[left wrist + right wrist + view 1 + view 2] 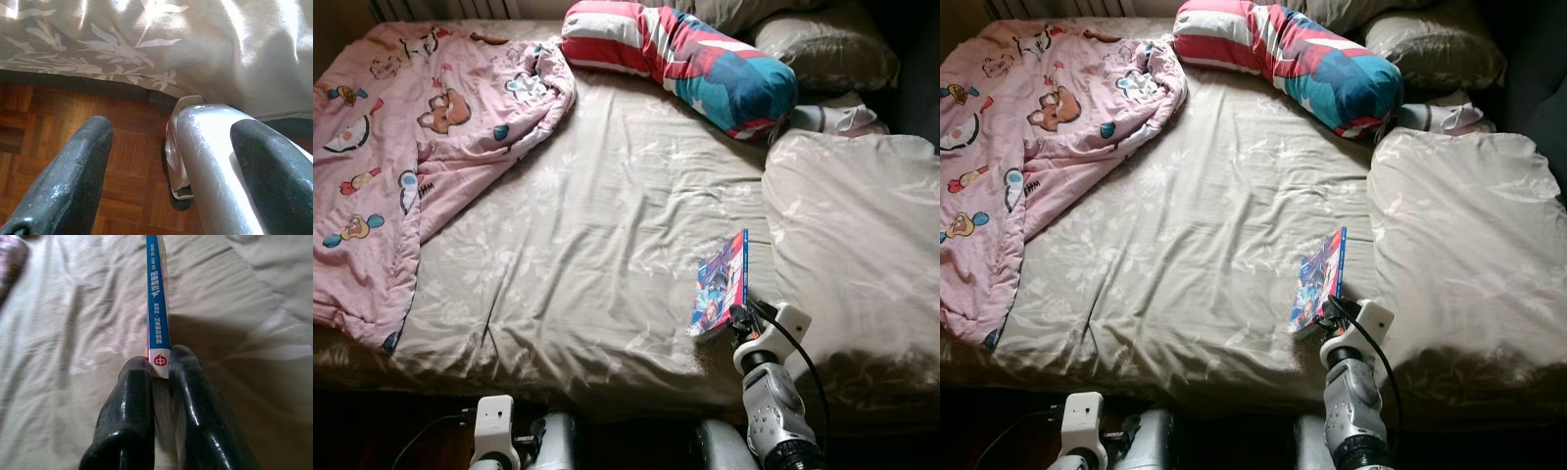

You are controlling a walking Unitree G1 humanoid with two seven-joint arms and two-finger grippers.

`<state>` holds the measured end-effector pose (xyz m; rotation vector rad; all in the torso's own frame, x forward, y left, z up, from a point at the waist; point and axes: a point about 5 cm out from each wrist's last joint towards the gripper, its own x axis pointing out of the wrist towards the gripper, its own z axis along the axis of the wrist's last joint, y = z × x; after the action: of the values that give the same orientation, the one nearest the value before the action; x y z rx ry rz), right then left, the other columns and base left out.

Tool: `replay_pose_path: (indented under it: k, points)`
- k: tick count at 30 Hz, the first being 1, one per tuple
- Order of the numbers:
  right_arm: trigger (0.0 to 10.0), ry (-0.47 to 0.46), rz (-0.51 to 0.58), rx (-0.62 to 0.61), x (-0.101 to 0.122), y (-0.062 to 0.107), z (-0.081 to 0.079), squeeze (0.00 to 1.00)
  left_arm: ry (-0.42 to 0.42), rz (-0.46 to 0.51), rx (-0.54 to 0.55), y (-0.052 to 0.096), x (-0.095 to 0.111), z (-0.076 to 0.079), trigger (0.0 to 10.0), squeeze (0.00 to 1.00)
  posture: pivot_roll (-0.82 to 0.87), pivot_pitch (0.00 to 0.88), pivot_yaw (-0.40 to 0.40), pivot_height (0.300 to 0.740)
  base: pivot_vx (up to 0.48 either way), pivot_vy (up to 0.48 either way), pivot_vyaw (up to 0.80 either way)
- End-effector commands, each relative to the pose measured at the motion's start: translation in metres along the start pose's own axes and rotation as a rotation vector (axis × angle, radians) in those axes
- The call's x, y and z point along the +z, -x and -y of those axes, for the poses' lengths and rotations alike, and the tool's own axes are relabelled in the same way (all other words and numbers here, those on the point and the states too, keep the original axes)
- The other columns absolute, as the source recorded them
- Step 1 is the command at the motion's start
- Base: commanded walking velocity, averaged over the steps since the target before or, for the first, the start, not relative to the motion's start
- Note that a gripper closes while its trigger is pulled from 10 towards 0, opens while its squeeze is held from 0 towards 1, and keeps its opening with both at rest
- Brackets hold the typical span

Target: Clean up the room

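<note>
- The right tool [159, 369] is closed tight on a thin book [722, 284]. Its two black fingers [128, 416] pinch the near end of the book, one on each side of the blue spine.
- The book stands up on its edge on the bed [607, 255], tilted a little, with its bright picture cover facing the pink blanket [401, 147].
- The book is just beside the big beige pillow [862, 245], near the front edge of the bed.
- The right arm [773, 397] reaches up from the front edge of the bed to the book.
- The left tool [166, 161] hangs low by the front edge of the bed, over the wooden floor [54, 132]. Its fingers are spread wide apart and hold nothing. A silver part of the robot [210, 156] shows between them.
- The pink blanket lies bunched up on the far side of the bed from the book.
- A long red, white and blue cushion [680, 59] lies at the head of the bed, well apart from the book.
</note>
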<state>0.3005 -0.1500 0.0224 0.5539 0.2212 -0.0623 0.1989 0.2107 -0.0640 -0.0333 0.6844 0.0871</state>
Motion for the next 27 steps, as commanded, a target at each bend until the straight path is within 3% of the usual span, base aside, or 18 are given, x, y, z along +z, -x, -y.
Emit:
replay_pose_path:
  k: [1,9,17,27]
  points:
    - [10.0,-0.017,0.054,0.104,0.009,-0.005,-0.019,0.0,-0.017,-0.101,0.005,0.01,-0.025,-0.006,10.0,0.0,0.0,0.233,0.04,0.637,0.0,0.0,0.0]
    - [10.0,-0.001,0.092,0.213,0.011,-0.004,-0.034,0.0,-0.02,-0.102,0.007,0.009,-0.024,-0.007,10.0,0.0,0.0,0.233,0.04,0.637,0.0,0.0,0.0]
    - [10.0,0.003,0.057,0.139,0.004,-0.001,-0.018,0.0,-0.024,-0.104,0.004,0.009,-0.024,-0.006,10.0,0.0,0.01,0.234,0.042,0.637,0.0,0.0,0.0]
    - [10.0,-0.007,0.032,0.21,-0.001,0.0,-0.025,0.0,-0.026,-0.101,0.005,0.009,-0.024,-0.006,10.0,0.0,0.0,0.24,0.044,0.637,0.0,0.0,0.0]
